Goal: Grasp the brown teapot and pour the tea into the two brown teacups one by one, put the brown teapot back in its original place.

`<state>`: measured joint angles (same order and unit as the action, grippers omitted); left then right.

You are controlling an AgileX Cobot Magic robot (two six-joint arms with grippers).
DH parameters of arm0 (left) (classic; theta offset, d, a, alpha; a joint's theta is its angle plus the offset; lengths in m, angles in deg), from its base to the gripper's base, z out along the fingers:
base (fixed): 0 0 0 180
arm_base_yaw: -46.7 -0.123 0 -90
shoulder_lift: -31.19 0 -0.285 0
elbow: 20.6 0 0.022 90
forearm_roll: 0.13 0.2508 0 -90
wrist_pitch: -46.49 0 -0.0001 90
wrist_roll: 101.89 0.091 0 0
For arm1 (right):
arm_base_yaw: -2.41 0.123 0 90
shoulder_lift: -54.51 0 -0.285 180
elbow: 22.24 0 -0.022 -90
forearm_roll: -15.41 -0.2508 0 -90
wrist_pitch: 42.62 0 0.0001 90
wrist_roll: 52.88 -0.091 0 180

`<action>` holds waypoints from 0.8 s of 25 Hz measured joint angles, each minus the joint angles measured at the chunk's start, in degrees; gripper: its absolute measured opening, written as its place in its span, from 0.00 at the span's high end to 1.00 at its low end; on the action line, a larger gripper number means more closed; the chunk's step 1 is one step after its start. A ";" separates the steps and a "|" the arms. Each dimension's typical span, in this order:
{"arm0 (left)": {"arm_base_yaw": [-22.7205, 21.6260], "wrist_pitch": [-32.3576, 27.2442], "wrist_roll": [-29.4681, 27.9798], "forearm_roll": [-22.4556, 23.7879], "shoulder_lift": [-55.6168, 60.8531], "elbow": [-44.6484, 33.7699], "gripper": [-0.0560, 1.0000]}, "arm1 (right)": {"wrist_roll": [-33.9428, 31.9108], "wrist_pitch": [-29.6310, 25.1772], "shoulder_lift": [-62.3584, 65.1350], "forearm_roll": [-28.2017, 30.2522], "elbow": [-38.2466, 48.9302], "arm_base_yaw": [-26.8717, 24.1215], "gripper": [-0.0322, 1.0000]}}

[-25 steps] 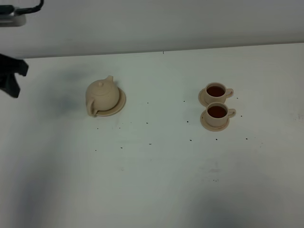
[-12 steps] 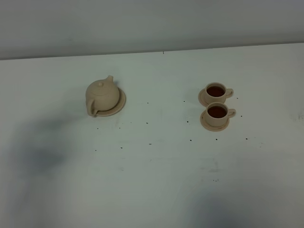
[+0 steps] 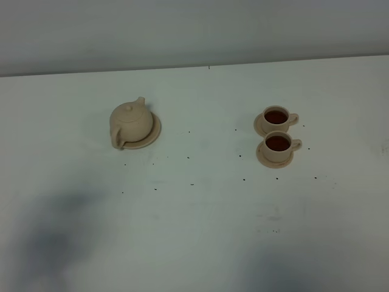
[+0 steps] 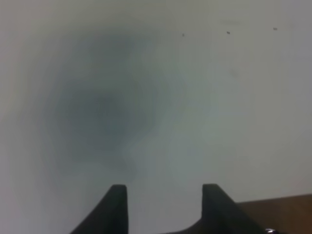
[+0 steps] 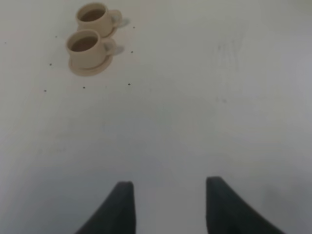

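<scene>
Looks basically done from here: brown teapot [image 3: 131, 120] sits on its saucer [image 3: 153, 133] left of center, both teacups [image 3: 277, 131] right of center hold tea. Left pincer [image 4: 165, 194] and right pincer [image 5: 169, 192] both open, empty, over bare counter [image 3: 200, 219]. Next I'd just park both arms.

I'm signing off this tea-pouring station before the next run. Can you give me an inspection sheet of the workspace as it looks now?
Surface: white table, scattered with small dark specks.
Job's things: teapot, lid on, upright on its saucer; two teacups on saucers, both holding dark tea, one behind the other.
Clutter: nothing seen besides the specks.
Grippers: left pincer open, empty, above bare table; right pincer open, empty, cups ahead of it. Neither shows in the high view.
Cables: nothing seen.
Surroundings: plain pale wall behind the table.
</scene>
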<state>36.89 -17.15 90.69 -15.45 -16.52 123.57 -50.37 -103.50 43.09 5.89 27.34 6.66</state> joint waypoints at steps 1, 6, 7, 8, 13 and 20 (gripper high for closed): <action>0.00 -0.81 0.01 -0.41 1.55 -1.40 0.59 | 0.00 0.00 0.00 0.00 0.00 0.00 0.63; 0.00 -4.91 0.01 -1.31 10.93 -7.81 0.59 | 0.00 0.00 0.00 0.00 0.00 0.00 0.63; 0.00 -4.91 -0.13 -1.31 13.06 -8.55 0.59 | 0.00 0.00 0.00 0.00 0.00 0.00 0.63; 0.00 -4.96 -0.35 -1.25 14.87 -9.01 0.59 | 0.00 0.00 0.00 0.00 0.00 0.00 0.63; 0.00 -5.02 -1.22 -1.25 25.03 -9.08 0.59 | 0.04 0.00 0.00 0.00 0.00 0.00 0.63; 0.00 -5.02 -3.92 -1.56 32.45 -9.08 0.59 | 0.04 0.00 0.00 0.00 0.00 0.00 0.63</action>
<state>36.89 -22.17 86.77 -17.01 15.92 114.49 -50.33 -103.50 43.09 5.89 27.34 6.66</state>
